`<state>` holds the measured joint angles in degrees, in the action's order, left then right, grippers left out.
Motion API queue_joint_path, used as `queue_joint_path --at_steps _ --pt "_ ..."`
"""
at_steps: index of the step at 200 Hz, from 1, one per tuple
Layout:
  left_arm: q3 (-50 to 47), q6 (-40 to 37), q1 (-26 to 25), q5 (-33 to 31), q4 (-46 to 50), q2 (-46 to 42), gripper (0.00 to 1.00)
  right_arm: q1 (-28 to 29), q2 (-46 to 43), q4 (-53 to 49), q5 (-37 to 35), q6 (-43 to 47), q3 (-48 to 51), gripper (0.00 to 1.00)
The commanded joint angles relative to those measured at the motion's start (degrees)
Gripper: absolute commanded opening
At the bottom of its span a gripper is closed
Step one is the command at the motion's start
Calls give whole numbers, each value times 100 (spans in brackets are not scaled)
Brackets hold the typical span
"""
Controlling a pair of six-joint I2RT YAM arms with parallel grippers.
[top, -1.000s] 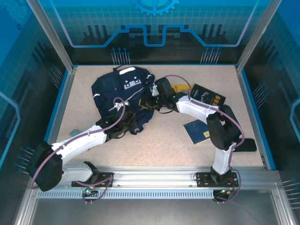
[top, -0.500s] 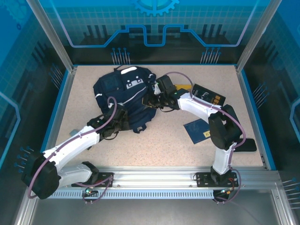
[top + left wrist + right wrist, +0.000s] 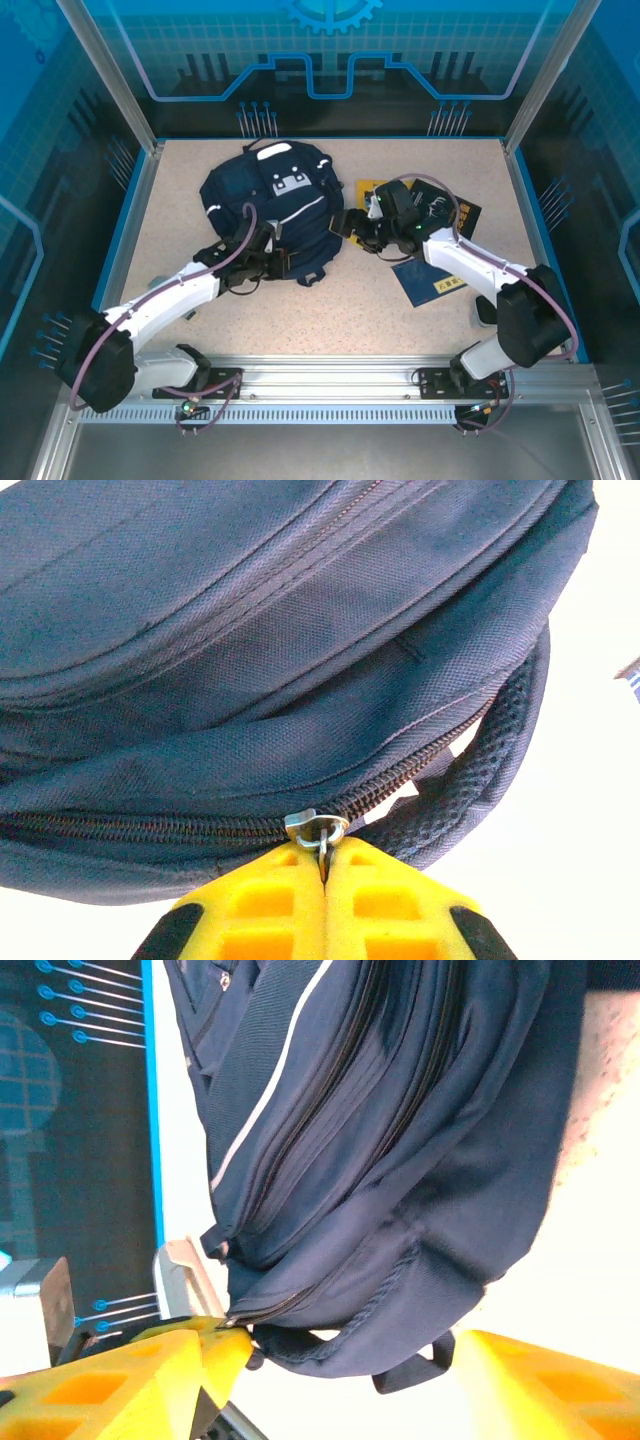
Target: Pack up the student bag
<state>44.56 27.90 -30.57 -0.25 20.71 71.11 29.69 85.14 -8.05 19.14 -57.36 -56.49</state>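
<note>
The student bag point(image 3: 268, 200) is a navy-blue backpack with a white stripe, lying at the back left of the table. My left gripper point(image 3: 277, 263) is at the bag's near edge, shut on the metal zipper pull point(image 3: 320, 830) of the bag point(image 3: 250, 630); its yellow fingers point(image 3: 270, 905) press together. My right gripper point(image 3: 340, 223) hovers just right of the bag, open and holding nothing. In the right wrist view its yellow fingers point(image 3: 555, 1385) stand wide apart in front of the bag point(image 3: 400, 1130).
A yellow book point(image 3: 371, 188) and a black book point(image 3: 459, 210) lie behind the right arm, and a blue book point(image 3: 428, 279) lies in front of it. A dark flat object point(image 3: 535, 310) sits at the right edge. Blue frame rails surround the table.
My right gripper let go of the bag, opened and drew back to the right. My left gripper, still shut, stayed at the bag's near edge, and the bag lies much as before.
</note>
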Motion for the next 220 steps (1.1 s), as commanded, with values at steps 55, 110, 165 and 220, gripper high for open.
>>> queue_joint_path --at_steps 55,110,165,220 --pt "824 -23 -233 625 -700 615 0 511 710 673 228 -911 182 67" --pt "993 -189 -249 412 -189 655 0 490 1096 363 -53 -649 13 36" --pt "818 -793 -234 -937 1290 259 0 126 931 -873 -1221 109 -366 5" --pt "410 -705 -43 -1318 1655 -56 0 -6 934 -1140 -1525 314 -549 4"
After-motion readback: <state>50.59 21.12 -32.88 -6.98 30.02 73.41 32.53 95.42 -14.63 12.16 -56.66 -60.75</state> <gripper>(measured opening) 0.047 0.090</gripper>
